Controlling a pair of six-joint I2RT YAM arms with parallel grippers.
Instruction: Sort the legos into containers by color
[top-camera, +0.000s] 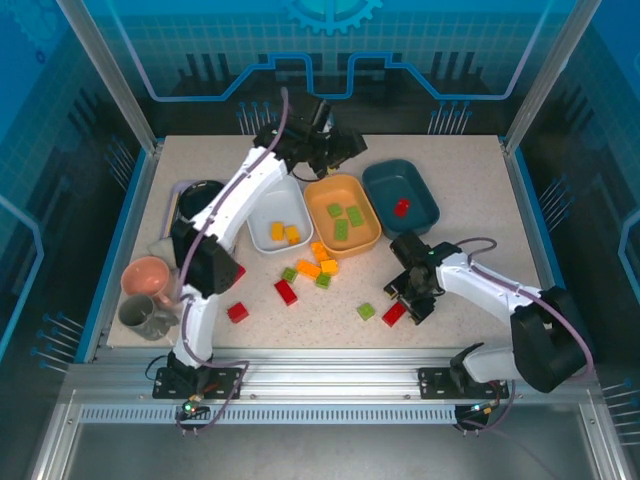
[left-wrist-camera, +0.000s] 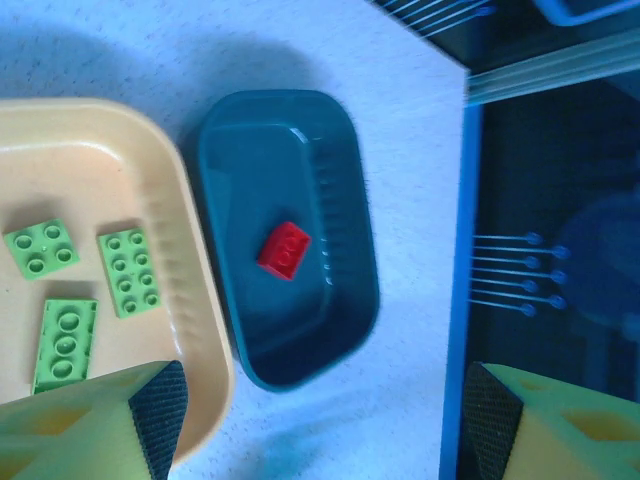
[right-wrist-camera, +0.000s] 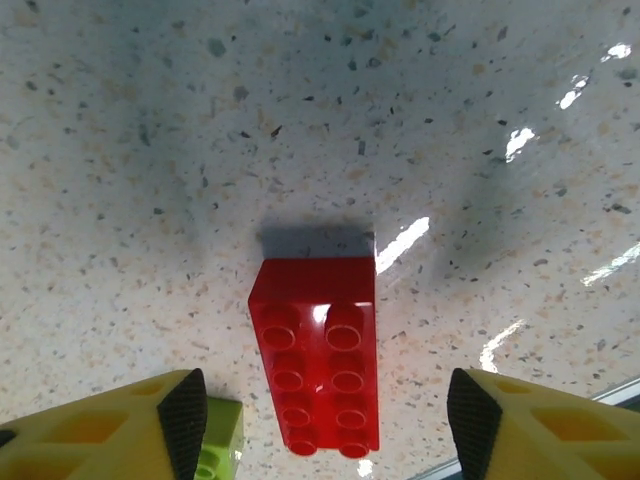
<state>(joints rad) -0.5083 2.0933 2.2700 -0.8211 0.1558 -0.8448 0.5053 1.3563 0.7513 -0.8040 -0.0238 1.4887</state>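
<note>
One long red brick (right-wrist-camera: 318, 360) lies flat on the table (right-wrist-camera: 300, 120), studs up, between the fingers of my right gripper (right-wrist-camera: 327, 420), whose jaws stand wide, with a gap to the brick on either side and nothing in them. To take it well, I judge I should come straight down so the pads meet its two long sides squarely, centred along its length. I should also mind the small green brick (right-wrist-camera: 220, 435) just beside the finger at the left of the wrist view, which could get nudged or pinched in. After that I'd lift clear before carrying toward the dark teal tray (left-wrist-camera: 270, 160), where a lone red piece (left-wrist-camera: 285, 249) already sits. My right arm is folded low over the near right part of the table, wrist pointing down. My left arm stretches to the far side, my left gripper (left-wrist-camera: 325, 420) hanging over the neighbouring edges of the orange tray (left-wrist-camera: 90, 170) and the teal one, jaws wide and empty. Three green pieces (left-wrist-camera: 131, 272) lie in the orange tray and two yellow ones (top-camera: 285, 233) in the white tray (top-camera: 290, 212)
</note>
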